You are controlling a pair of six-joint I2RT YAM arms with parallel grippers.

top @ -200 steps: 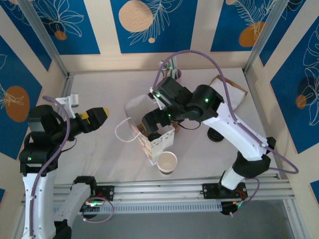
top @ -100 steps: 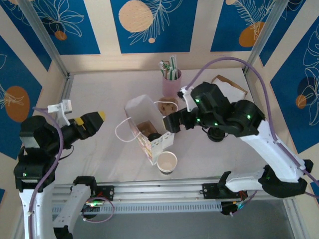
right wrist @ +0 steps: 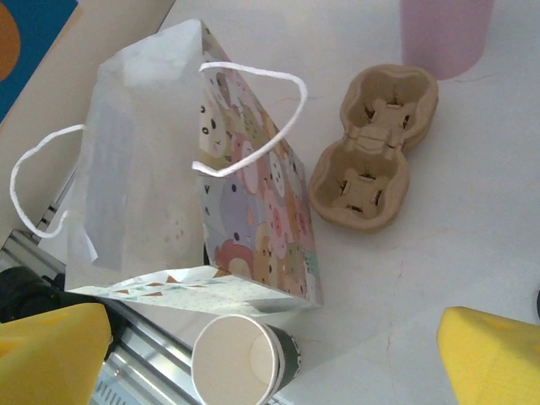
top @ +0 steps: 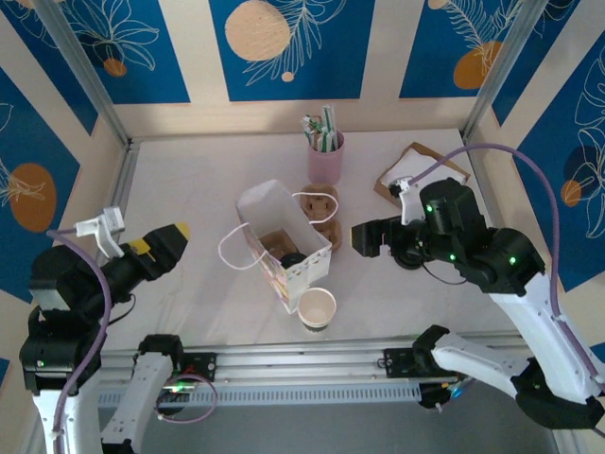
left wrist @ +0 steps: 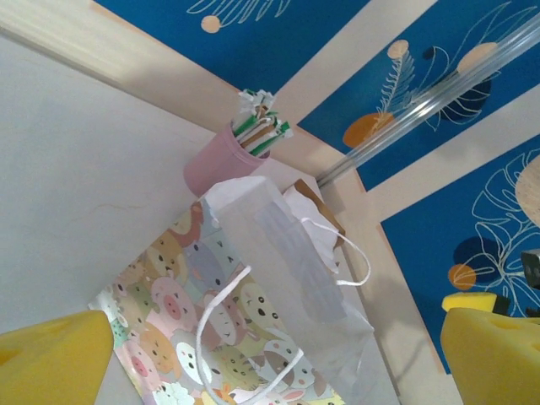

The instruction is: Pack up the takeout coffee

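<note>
Small takeout coffee (top: 292, 257) — round black lid up, inside patterned bag (top: 269, 204)

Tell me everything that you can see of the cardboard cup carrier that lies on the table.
The cup carrier looks like light brown moulded pulp, with two round holes joined side by side at a narrow waist. Each hole has small inner tabs, and both are empty. It lies flat on the white table, between the printed paper bag, which it does not touch, and the pink cup, so close that I cannot tell if they touch.
</note>
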